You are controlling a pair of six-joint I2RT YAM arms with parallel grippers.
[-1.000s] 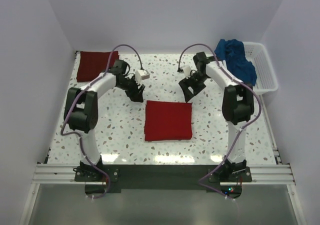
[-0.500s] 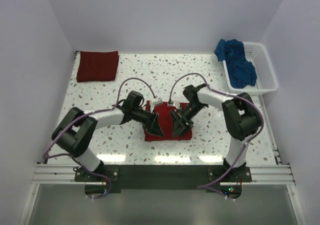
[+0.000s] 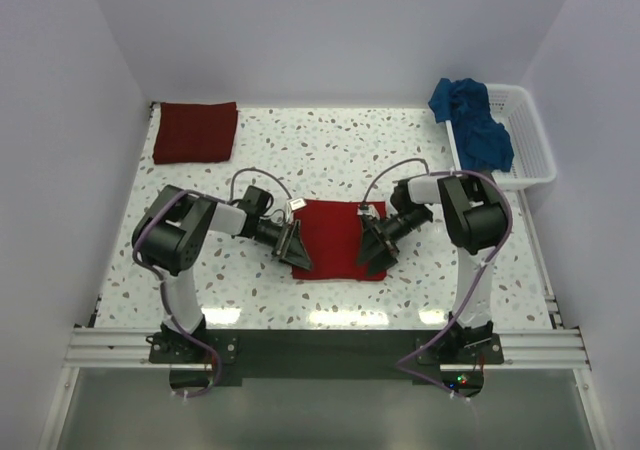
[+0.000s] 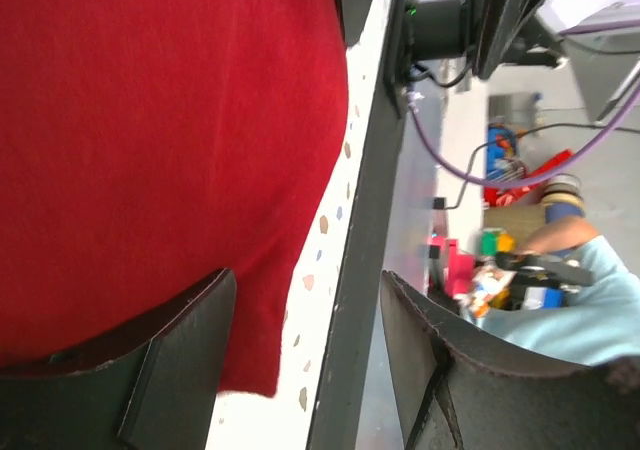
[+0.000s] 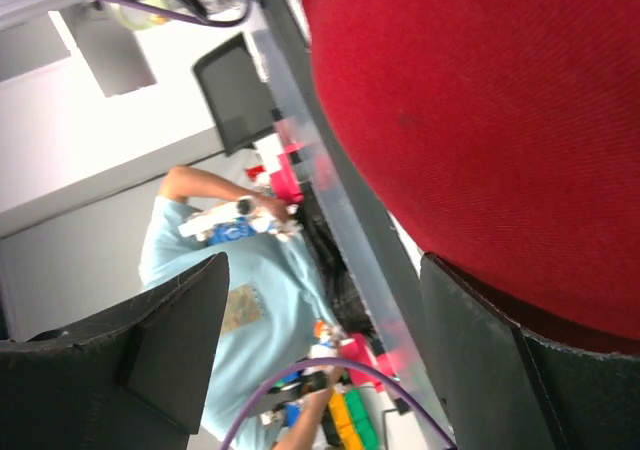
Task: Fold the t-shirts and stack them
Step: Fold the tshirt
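Mind the fold
The left tool (image 3: 296,249) and right tool (image 3: 374,248) sit open beside the folded bright red t-shirt (image 3: 337,232), mid worktop (image 3: 300,160). Pinching one layer could undo the fold.

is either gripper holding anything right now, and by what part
Nothing is held. The left gripper and right gripper sit open at the left and right edges of the folded red shirt, neither clamped on it.
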